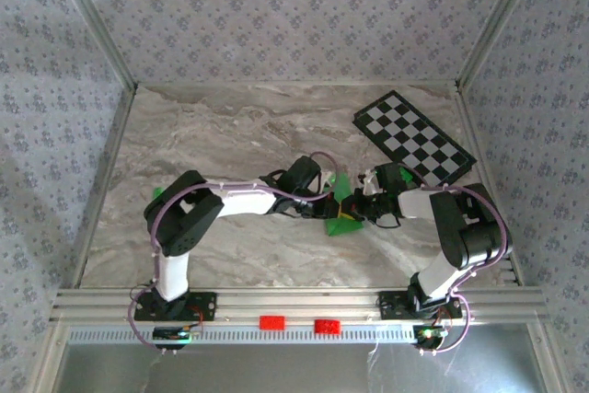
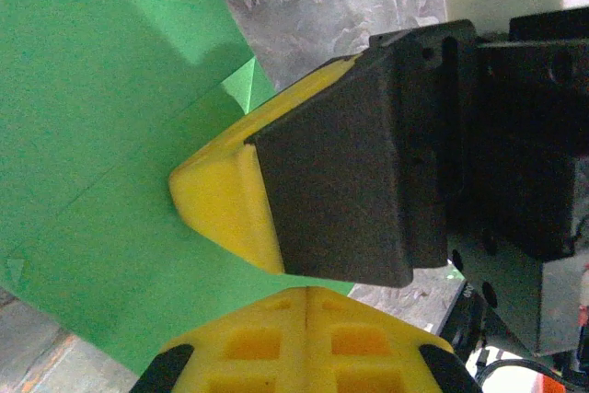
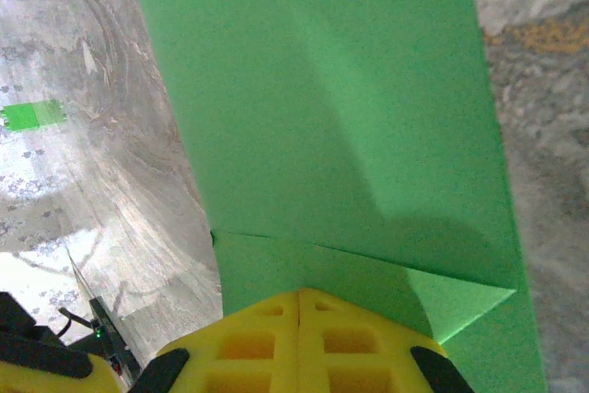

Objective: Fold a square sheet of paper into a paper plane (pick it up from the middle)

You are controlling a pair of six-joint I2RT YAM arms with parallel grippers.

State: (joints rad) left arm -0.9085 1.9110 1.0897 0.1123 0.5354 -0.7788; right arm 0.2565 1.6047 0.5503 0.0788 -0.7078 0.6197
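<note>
Overhead; both wrists close over paper [image 3: 322, 117]

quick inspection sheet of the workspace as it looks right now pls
surface: marbled grey tabletop, no spills seen
job's things: green paper, partly folded with visible creases, between the two grippers at mid-table
clutter: checkered board at far right; small green block at left; two red blocks on the front rail
grippers: left gripper fingers shut at the paper's edge, grip on it unclear; right gripper fingers shut on the paper
cables: purple cables run along both arms, no snag seen
surroundings: patterned walls, metal frame posts
</note>
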